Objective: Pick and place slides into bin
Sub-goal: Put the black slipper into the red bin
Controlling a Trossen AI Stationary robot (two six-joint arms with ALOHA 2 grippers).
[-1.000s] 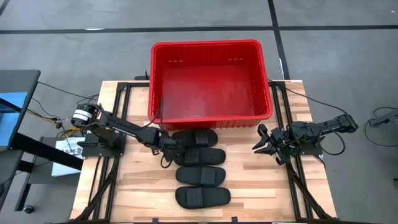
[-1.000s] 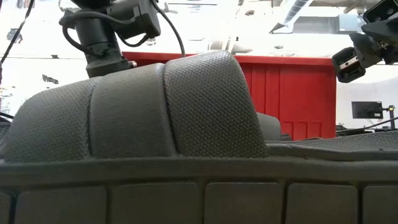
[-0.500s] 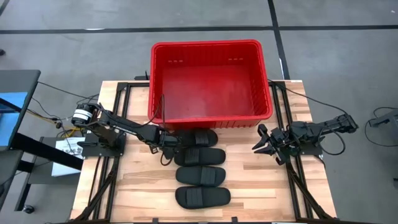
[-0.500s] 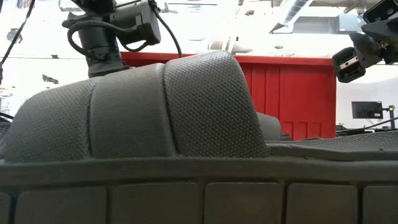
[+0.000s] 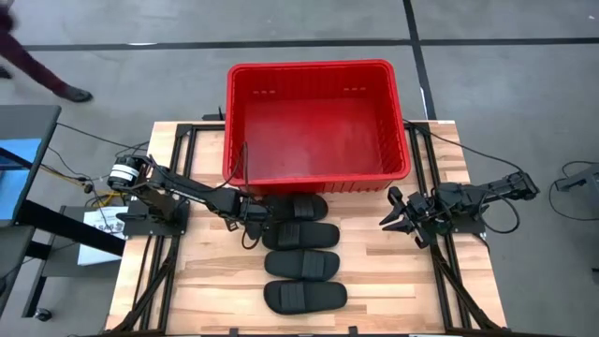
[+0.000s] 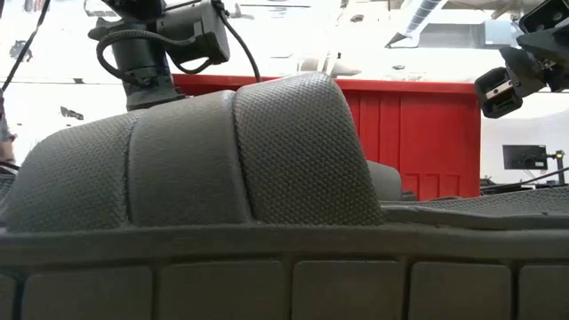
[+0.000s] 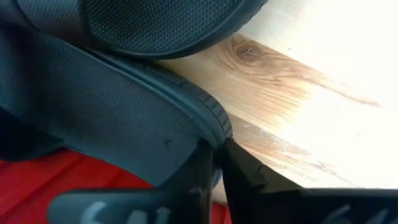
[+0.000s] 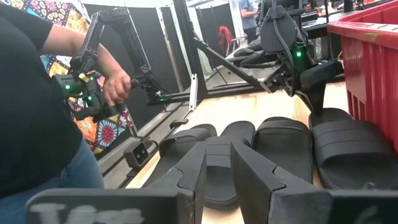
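Note:
Several black slides lie in a column on the wooden table point(image 5: 393, 281), soles down, in front of the red bin point(image 5: 318, 117). My left gripper point(image 5: 255, 217) is at the left end of the slide nearest the bin point(image 5: 298, 207) and is shut with nothing between its fingers. The other slides point(image 5: 301, 265) lie nearer the table's front edge. In the low view one slide point(image 6: 222, 160) fills the foreground, with the bin point(image 6: 418, 133) behind it. My right gripper point(image 5: 393, 218) hovers right of the slides, open, with nothing between its fingers point(image 8: 193, 174). My left gripper touches the sole's rim point(image 7: 214, 134) at the left end of the slide nearest the bin with its two closed fingers point(image 7: 239, 171). The fingers come from the table's left. The slide lies flat on the table beside the bin's near wall.
Black frame rails point(image 5: 168, 215) run along both table sides. A person point(image 8: 43, 93) stands beyond the table's front edge holding a control handle. A person's leg point(image 5: 37, 65) shows on the floor at the far left. Bare wood lies right of the slides.
My left gripper has shifted slightly at the left end of the slide nearest the bin, and its wrist has tipped a little. The slides and the bin lie as before. A person's leg has come into the high view at the far left.

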